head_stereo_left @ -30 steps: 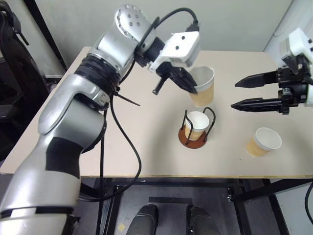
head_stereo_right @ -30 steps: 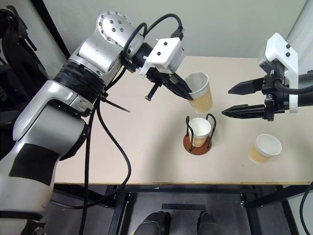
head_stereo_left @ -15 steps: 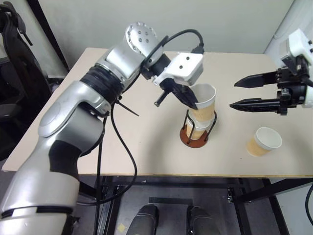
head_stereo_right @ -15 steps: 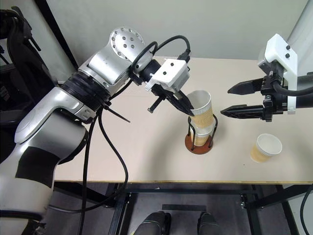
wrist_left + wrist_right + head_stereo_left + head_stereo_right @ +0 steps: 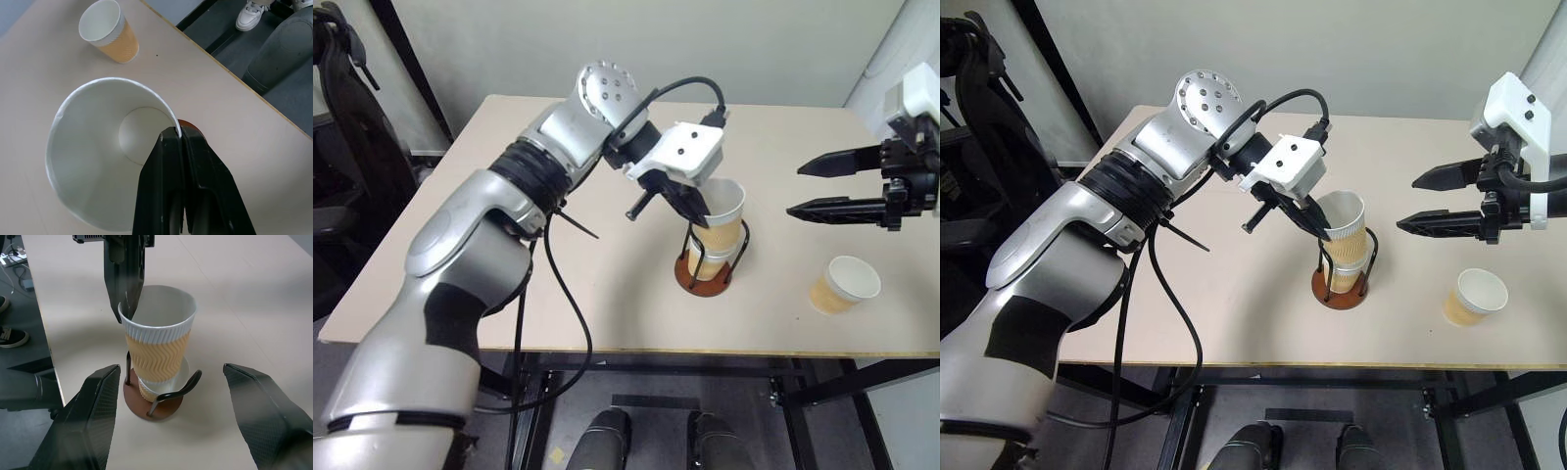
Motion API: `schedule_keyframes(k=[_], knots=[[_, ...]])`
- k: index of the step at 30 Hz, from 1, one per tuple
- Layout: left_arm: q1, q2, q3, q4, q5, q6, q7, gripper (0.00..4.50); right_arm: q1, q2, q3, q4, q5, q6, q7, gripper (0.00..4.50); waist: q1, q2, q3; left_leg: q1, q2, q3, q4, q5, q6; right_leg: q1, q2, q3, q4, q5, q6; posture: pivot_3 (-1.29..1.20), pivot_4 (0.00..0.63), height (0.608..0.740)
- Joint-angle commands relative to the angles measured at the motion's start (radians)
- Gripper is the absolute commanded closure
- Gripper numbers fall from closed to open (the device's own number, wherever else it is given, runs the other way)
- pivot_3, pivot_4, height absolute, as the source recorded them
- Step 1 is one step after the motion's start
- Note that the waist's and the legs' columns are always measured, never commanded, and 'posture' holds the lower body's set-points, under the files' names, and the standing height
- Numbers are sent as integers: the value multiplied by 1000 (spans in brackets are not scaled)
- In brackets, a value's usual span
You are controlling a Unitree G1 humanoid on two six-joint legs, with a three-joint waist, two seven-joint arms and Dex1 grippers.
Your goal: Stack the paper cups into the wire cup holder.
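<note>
The left gripper (image 5: 703, 217) is pinched tight on the rim of a paper cup (image 5: 722, 213), which sits partly nested in another cup (image 5: 161, 384) inside the wire cup holder (image 5: 709, 273) at mid-table (image 5: 607, 294). To the right, the right gripper (image 5: 808, 189) hovers with fingers spread wide, holding nothing. A third cup (image 5: 843, 283) stands apart near the table's front right edge.

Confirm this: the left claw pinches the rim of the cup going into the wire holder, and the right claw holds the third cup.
Wrong on the right claw: it hangs open and empty. The third cup stands on the table, as the left eye view shows. The left claw does pinch the cup at the wire holder.
</note>
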Motion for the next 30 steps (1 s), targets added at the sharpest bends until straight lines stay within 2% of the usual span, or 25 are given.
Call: schedule_keyframes(k=[1, 17, 20, 26, 30], knots=[[-2, -7, 9, 13, 30, -46, -34, 4459, -5, -26, -59, -14, 15, 0, -8, 1024, 0, 0, 0, 0, 0, 0, 0, 0, 0, 0, -1, 1, 0, 0, 0, 0, 150, 740], [4, -55, 47, 83, 94, -76, -34, 4459, 0, -31, -60, -14, 26, 0, -17, 1024, 2, 0, 0, 0, -3, 0, 0, -1, 1, 0, -2, 0, 0, -1, 2, 0, 150, 740], [0, -53, 38, 63, 63, -34, -34, 3916, 6, -35, -57, -13, 23, -4, -13, 1024, 2, 0, 0, 0, -4, 0, 0, -1, 2, 0, -3, 0, 0, -1, 2, 0, 150, 740], [-8, -40, 49, 70, 67, -36, -34, 1848, 16, -41, -52, -7, 13, -19, -12, 1024, 2, 0, 0, 0, -5, 1, 0, -2, 3, 0, -5, 0, 0, -2, 3, 0, 150, 740], [-15, -50, 148, 81, 38, 13, -34, 472, 44, -55, -48, 8, -11, -50, -7, 1024, 2, 0, 0, -1, -7, 0, 0, -2, 3, 1, -6, 0, 0, -3, 5, 0, 150, 740]])
